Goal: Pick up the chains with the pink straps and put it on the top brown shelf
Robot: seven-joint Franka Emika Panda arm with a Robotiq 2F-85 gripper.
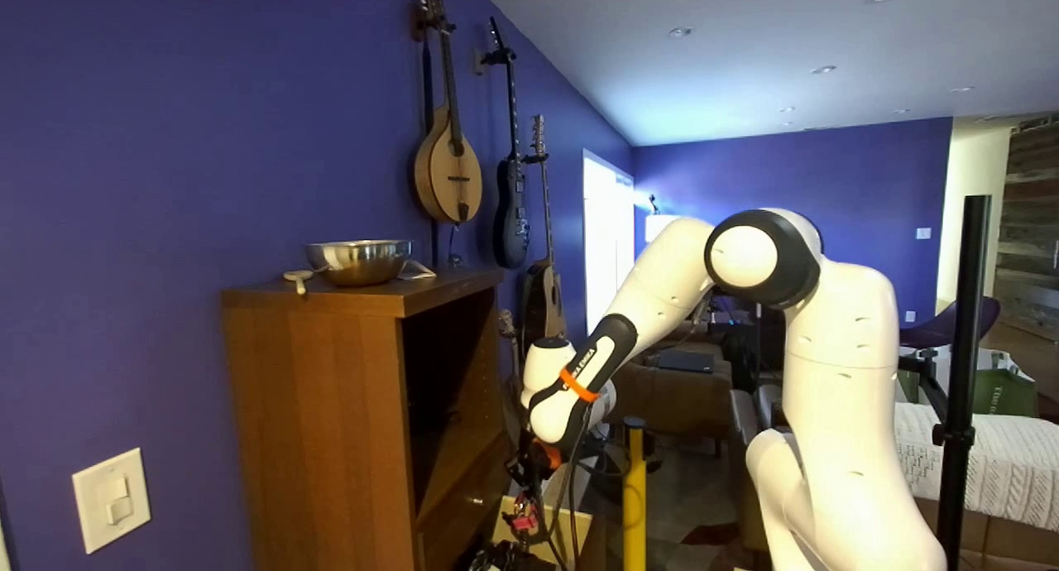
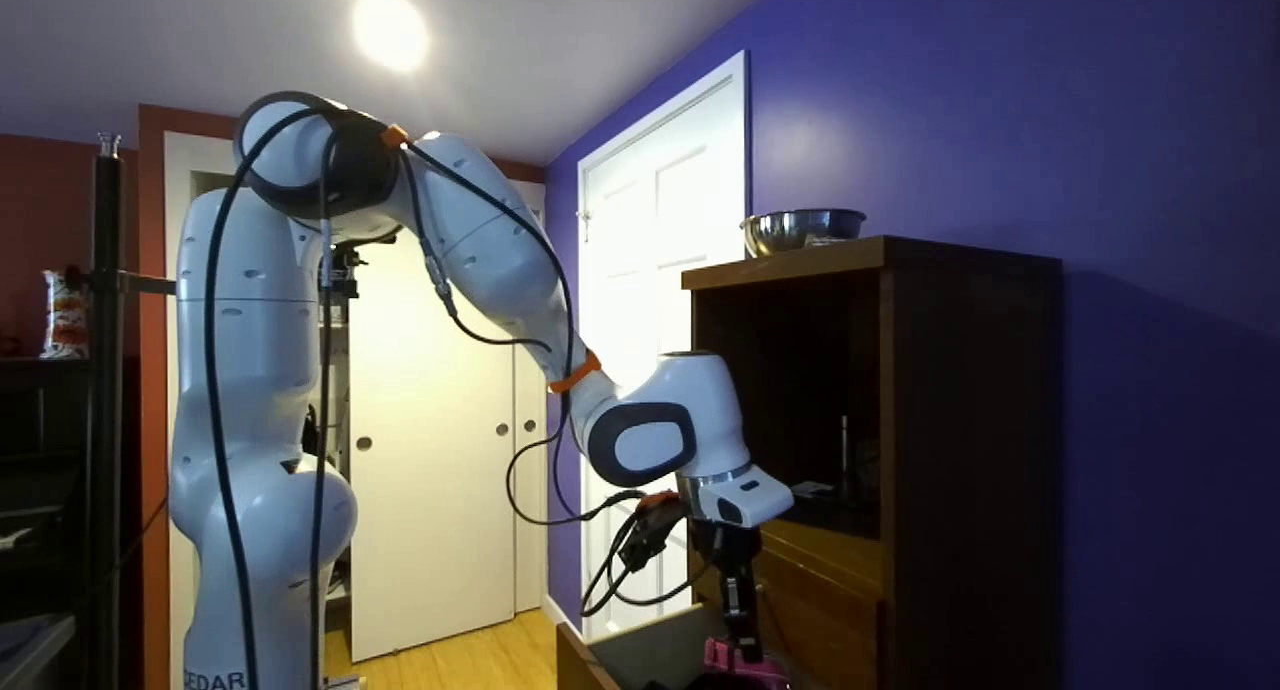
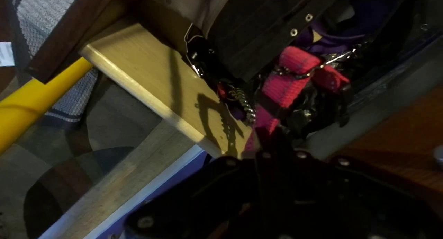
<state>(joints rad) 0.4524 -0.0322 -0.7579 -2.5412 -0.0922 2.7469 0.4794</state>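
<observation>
In an exterior view, the white robot arm (image 2: 265,355) stands at nine o'clock and bends over to five o'clock, where its black fingers (image 2: 741,615) point down, closed on the chains with pink straps (image 2: 720,656), at a pulled-out drawer (image 2: 650,645). The brown cabinet (image 2: 975,420) is between three and four o'clock; the brown shelf (image 2: 830,550) at the foot of its opening sits higher than the straps, and a metal bowl (image 2: 805,232) rests on the cabinet top at two o'clock. In the wrist view, the fingers lie between four and six o'clock, tips together on a pink strap; the rest of the bundle stretches toward two o'clock, shiny links across it. A black piece with metal eyelets (image 3: 270,34) lies at one o'clock, a purple piece (image 3: 372,15) at two, and the drawer's pale wall toward ten. Whether the bundle hangs clear of the drawer's contents cannot be told. In an exterior view, the straps show small at six o'clock, a yellow post (image 1: 634,513) stands at five, the cabinet fills seven to eight, and stringed instruments (image 1: 451,170) hang on the purple wall (image 1: 207,124) toward eleven.
</observation>
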